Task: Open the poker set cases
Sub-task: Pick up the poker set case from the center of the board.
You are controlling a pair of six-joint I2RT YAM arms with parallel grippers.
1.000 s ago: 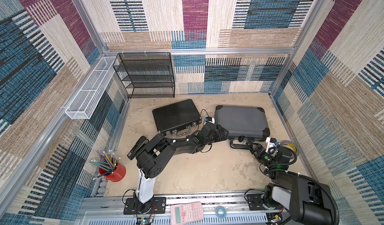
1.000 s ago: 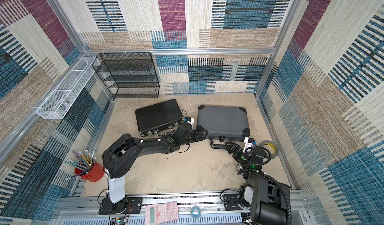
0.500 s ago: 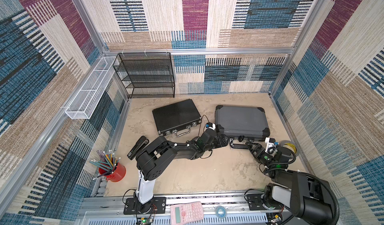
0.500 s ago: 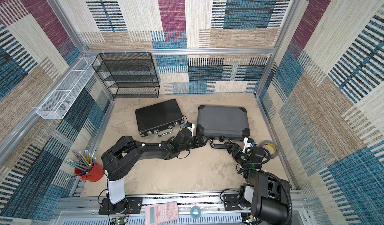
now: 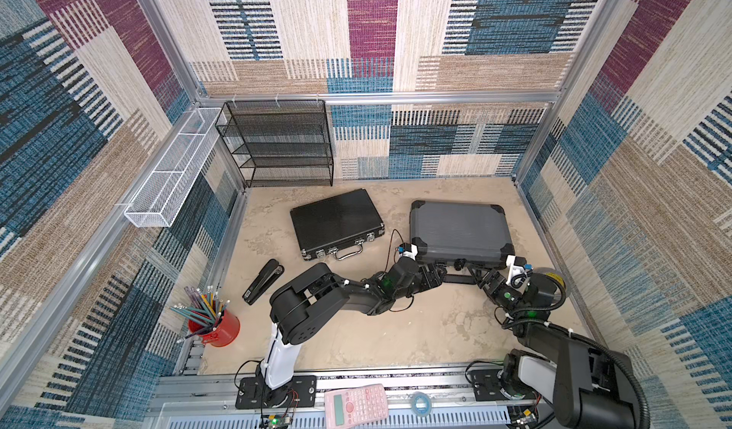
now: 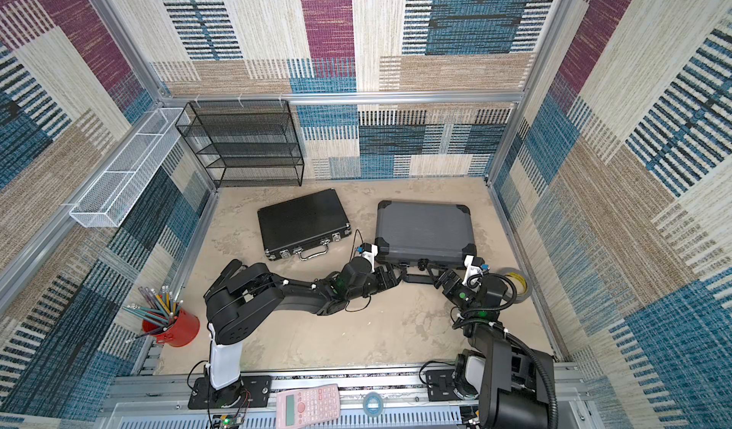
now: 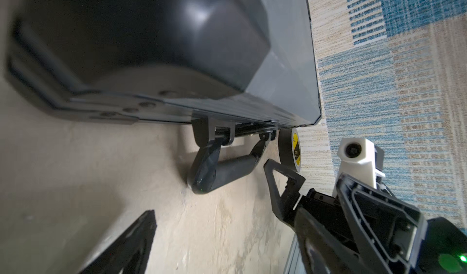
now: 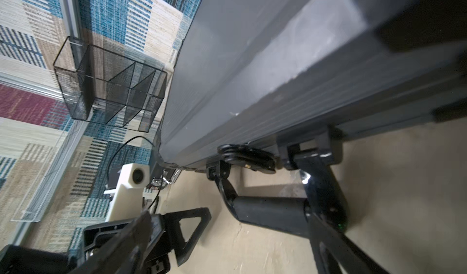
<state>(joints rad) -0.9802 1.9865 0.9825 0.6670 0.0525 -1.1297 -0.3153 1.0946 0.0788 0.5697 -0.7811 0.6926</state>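
Note:
Both poker set cases lie shut on the tan floor in both top views. The slim black ribbed case (image 5: 336, 223) is on the left, the bulkier grey case (image 5: 459, 229) on the right. The grey case's thick black handle (image 5: 459, 278) points toward the arms. My left gripper (image 5: 435, 276) is at the handle's left end, open, with only bare floor between its fingers (image 7: 137, 239). My right gripper (image 5: 481, 278) is at the handle's right end, also open. In the right wrist view the handle (image 8: 267, 209) lies just ahead of the right gripper (image 8: 232, 237), one fingertip against its end.
A black latch (image 8: 247, 159) sits on the grey case's front edge. A black stapler (image 5: 263, 286) and a red pencil cup (image 5: 218, 328) stand at the left. A tape roll (image 5: 554, 284) lies by the right wall, with a mesh shelf (image 5: 277, 142) and a wire basket (image 5: 174, 169) at the back left.
My left gripper has slid right and toward the front, from the grey case's near left corner to the handle's left end. The right arm has hardly moved.

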